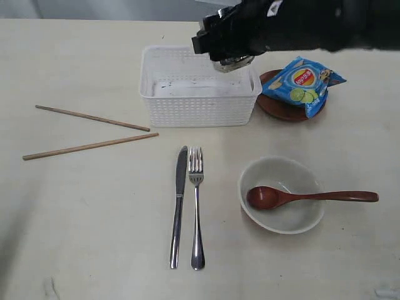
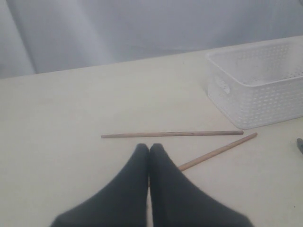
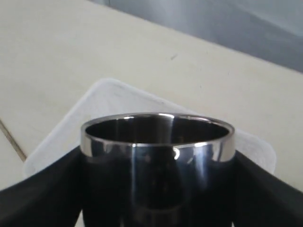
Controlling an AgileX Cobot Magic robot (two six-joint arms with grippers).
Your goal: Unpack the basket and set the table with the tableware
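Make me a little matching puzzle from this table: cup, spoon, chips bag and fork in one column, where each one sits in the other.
Things:
1. steel cup
2. wooden spoon
3. chips bag
4. fork

Places:
A. resting in the bowl
B. beside the knife
C. held above the basket
D. on the red-brown plate

Pairs: 1-C, 2-A, 3-D, 4-B.

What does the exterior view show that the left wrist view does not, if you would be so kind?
Only the exterior view: the fork, bowl with the spoon in it, chips bag lying on the plate, and the right gripper holding the steel cup above the basket. Only the left wrist view: the left gripper, shut and empty, over the table near the chopsticks, plus a grey backdrop. Both: the basket, the two chopsticks, the knife and the table.
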